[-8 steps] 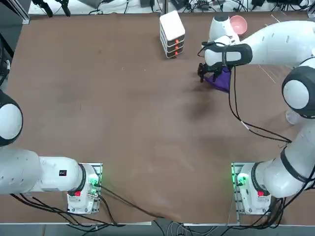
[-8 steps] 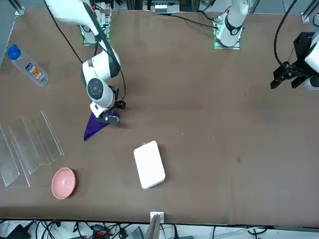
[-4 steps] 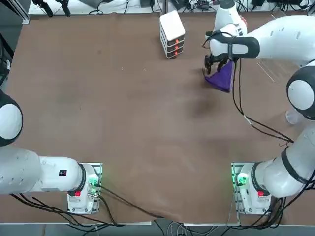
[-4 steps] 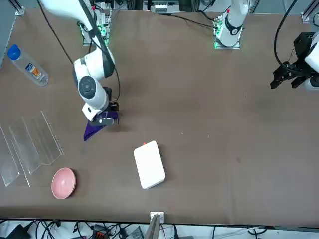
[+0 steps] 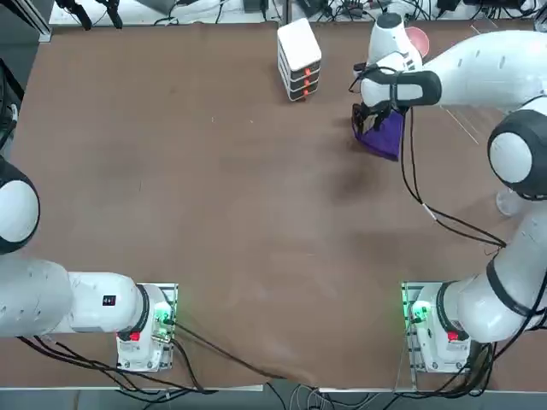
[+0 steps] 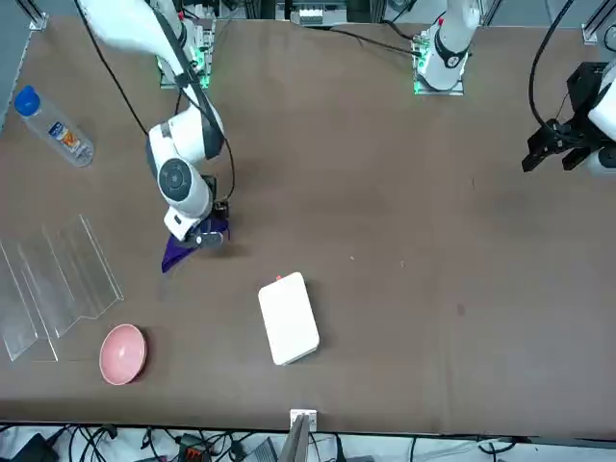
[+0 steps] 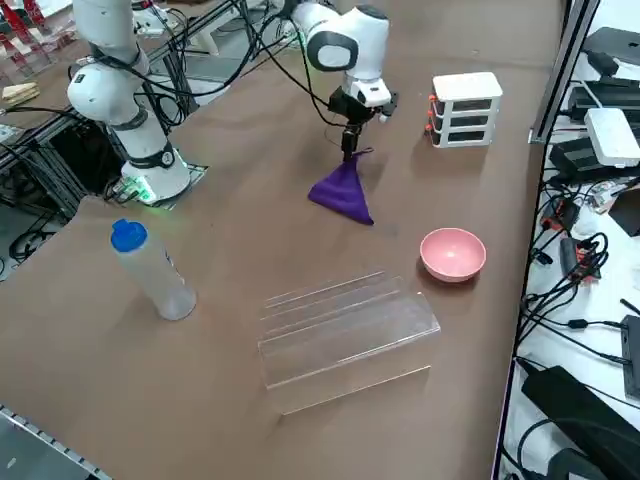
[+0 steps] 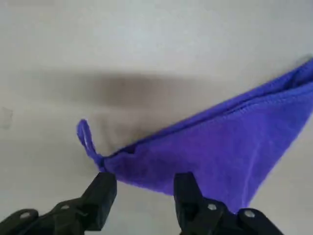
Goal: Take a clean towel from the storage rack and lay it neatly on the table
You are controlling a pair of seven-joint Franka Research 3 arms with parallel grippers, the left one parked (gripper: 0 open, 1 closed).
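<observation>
Looking at your brown counter (image 7: 250,250): cables and gear crowd its edges. Pink bowl (image 7: 453,253) sits empty, white stacked box (image 7: 466,108) closed, bottle (image 7: 150,270) upright. Clear storage rack (image 7: 345,325) holds nothing. Right gripper (image 8: 142,193) is pinching the purple towel (image 7: 343,190) by its top edge; the towel hangs as a peak with its bottom on the counter, between box and rack.
</observation>
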